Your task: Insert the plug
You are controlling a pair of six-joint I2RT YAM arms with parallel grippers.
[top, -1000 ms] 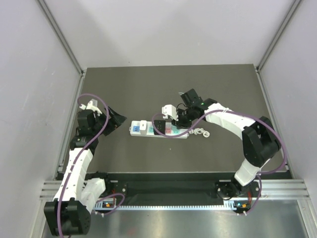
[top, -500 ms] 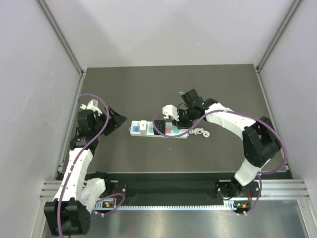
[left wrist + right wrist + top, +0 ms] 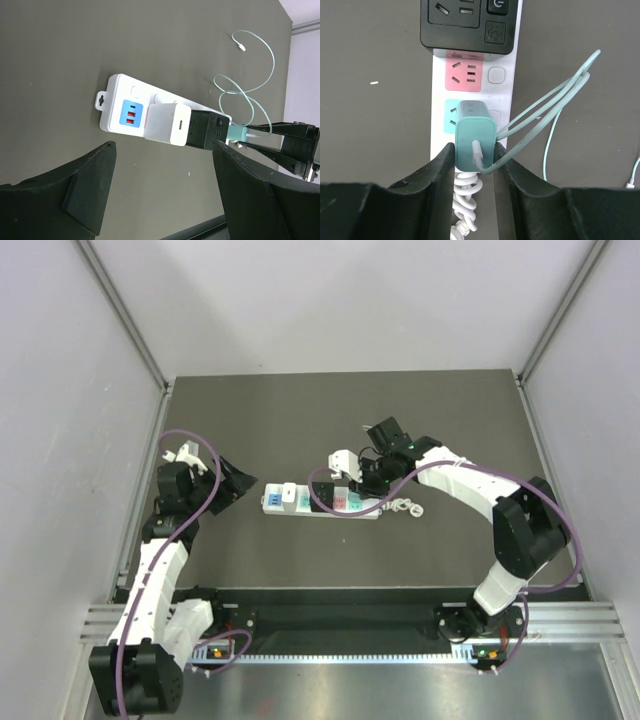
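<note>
Our right gripper (image 3: 475,157) is clamped on the teal plug (image 3: 474,131), which we see over the teal socket of the white power strip (image 3: 465,75) at mid-frame. Its prongs are hidden under its body, so we cannot tell how deep it sits. A black adapter (image 3: 467,22) is cut off by the upper edge. Our left gripper (image 3: 164,167) hangs with fingers wide apart, touching nothing, near the strip's end, where a white charger (image 3: 167,123) hides one socket.
</note>
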